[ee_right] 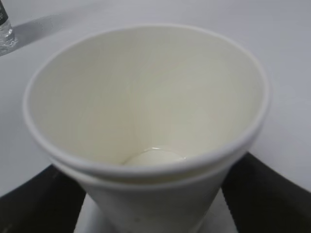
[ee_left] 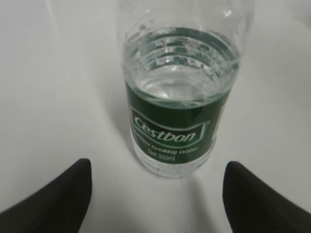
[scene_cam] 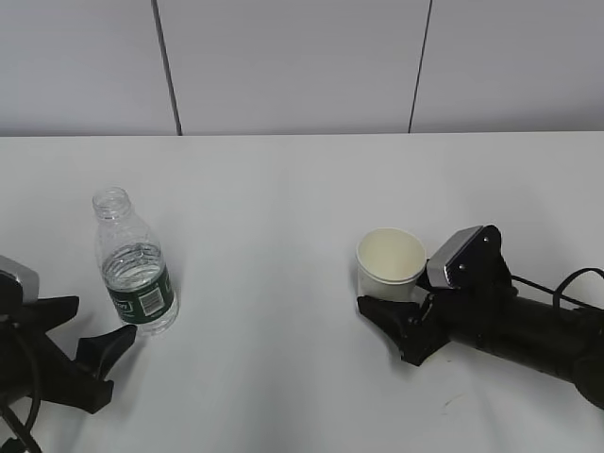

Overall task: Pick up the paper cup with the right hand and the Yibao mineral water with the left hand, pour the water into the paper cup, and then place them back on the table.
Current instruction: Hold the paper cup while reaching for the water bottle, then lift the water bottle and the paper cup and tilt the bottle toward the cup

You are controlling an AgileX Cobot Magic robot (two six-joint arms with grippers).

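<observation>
Right pincer (scene_cam: 396,311) low, straddling paper cup (scene_cam: 391,262), left pincer (scene_cam: 94,330) spread

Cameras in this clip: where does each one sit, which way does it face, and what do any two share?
Exterior: raised in front, slanting down on the table; bottle left, cup right, both arms in frame.
Left wrist: on the left arm, facing the bottle; left hand fingertips low in frame.
Right wrist: on the right arm, looking into the cup; right hand fingers flank it.
Shared: exterior and left wrist both show the bottle.
</observation>
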